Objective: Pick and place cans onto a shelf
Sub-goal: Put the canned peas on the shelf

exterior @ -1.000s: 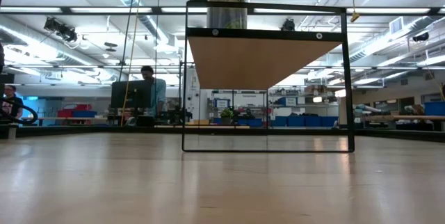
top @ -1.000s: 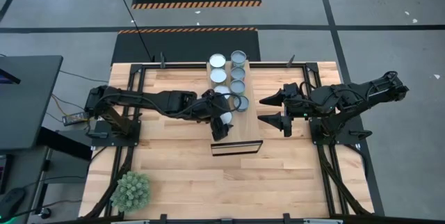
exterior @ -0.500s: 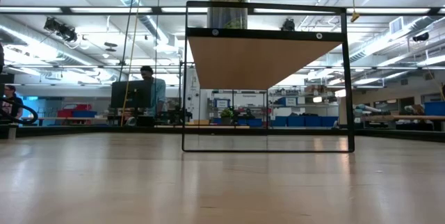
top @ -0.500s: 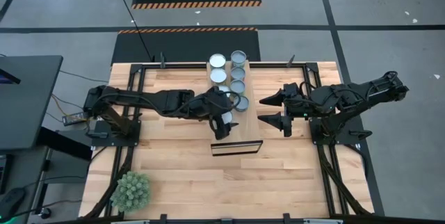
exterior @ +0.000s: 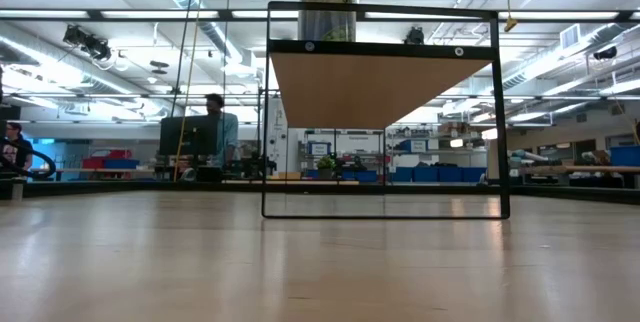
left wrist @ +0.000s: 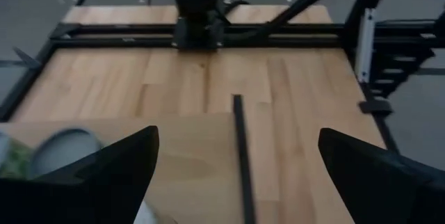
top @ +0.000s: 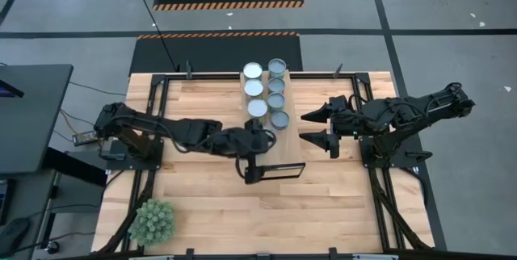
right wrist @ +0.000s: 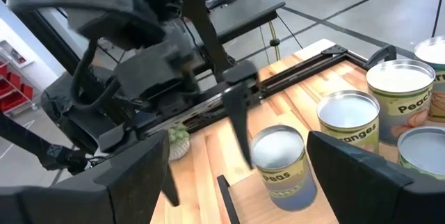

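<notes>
The wooden table [top: 202, 195] is filling the middle of the high view, and the shelf [top: 287, 151] is sitting raised near its centre, its dark-edged open end facing the bottom of the frame. One can [exterior: 327, 9] is standing upright on the shelf top, at the upper middle of the low view; seven more cans [top: 276, 99] are standing in two short rows on the shelf in the high view. They are looking rigid and smooth-sided (probably slick metal, likely with some heft if full), so a squeeze across the middle of the side wall seems safest. The left gripper [top: 252, 165] is hovering over the shelf's left corner, fingers spread wide and empty. The right gripper [top: 317, 128] is idling at centre right, fingers also wide, holding nothing. Open shelf surface is lying to the right of the placed can; the table's black frame rails are hemming the edges.
</notes>
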### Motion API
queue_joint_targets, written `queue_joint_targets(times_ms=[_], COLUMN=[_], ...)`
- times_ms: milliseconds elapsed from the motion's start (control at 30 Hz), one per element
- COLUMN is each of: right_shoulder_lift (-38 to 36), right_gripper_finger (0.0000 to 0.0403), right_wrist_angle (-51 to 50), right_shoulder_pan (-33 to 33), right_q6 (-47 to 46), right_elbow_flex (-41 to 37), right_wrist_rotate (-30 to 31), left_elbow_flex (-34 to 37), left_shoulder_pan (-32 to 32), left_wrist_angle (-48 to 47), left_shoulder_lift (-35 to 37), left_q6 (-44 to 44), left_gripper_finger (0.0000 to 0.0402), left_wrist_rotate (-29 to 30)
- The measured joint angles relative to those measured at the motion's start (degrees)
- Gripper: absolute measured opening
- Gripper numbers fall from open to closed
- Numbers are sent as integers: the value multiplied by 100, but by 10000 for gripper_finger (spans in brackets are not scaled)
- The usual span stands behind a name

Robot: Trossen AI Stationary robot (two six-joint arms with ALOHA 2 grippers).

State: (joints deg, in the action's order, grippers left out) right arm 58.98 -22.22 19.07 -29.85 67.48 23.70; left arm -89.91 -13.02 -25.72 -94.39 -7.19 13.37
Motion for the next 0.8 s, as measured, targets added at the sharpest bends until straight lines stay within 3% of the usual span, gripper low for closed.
queue_joint_targets(times_ms=[300, 800], right_shoulder_lift=[0, 0], right_gripper_finger=[347, 347], right_wrist_angle=[37, 114], right_shoulder_pan=[0, 0], right_q6=[0, 0], right_elbow_flex=[2, 0], right_wrist_rotate=[2, 0], left_elbow_flex=[0, -4], left_shoulder_pan=[-229, -200], left_wrist_angle=[-530, -888], left_shoulder_lift=[-23, -456], left_q6=[-855, -822], left_gripper_finger=[400, 400], left_wrist_rotate=[7, 134])
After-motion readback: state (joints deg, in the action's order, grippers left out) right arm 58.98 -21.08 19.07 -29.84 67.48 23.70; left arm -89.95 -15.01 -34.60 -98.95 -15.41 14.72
